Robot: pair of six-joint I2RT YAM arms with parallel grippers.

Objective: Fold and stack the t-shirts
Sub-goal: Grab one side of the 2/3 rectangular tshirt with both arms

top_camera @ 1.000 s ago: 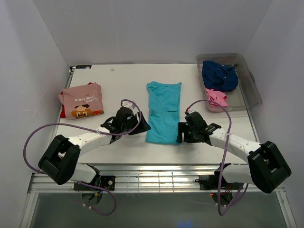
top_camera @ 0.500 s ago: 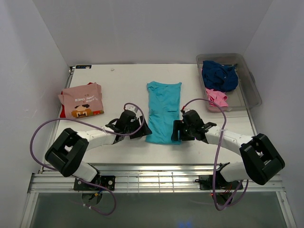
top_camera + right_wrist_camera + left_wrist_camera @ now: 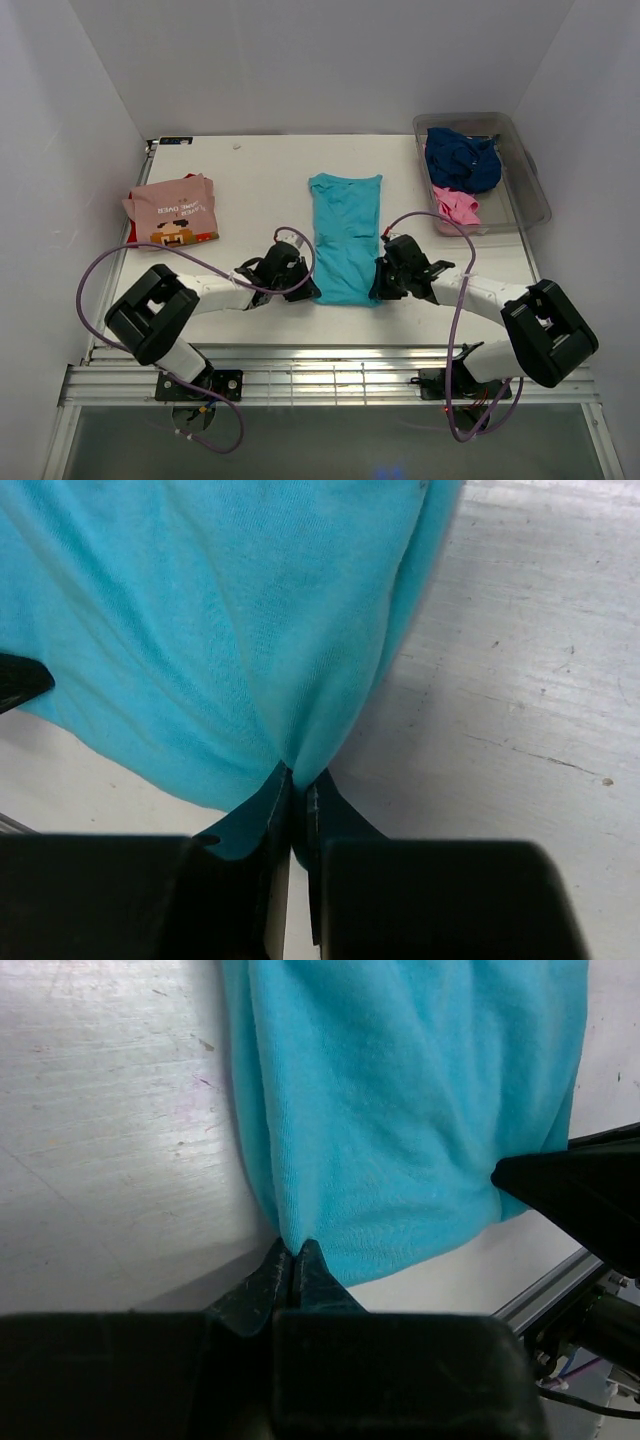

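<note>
Flat tee (image 3: 345, 235) at table (image 3: 260, 170) centre; tee stack (image 3: 172, 212) left; tub (image 3: 527, 180) right-rear.

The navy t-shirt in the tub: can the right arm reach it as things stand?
Probably not yet: the right gripper is shut on the near hem of the turquoise t-shirt. The navy t-shirt lies uncovered in the open tub on that arm's side, so after letting go it likely could.
</note>
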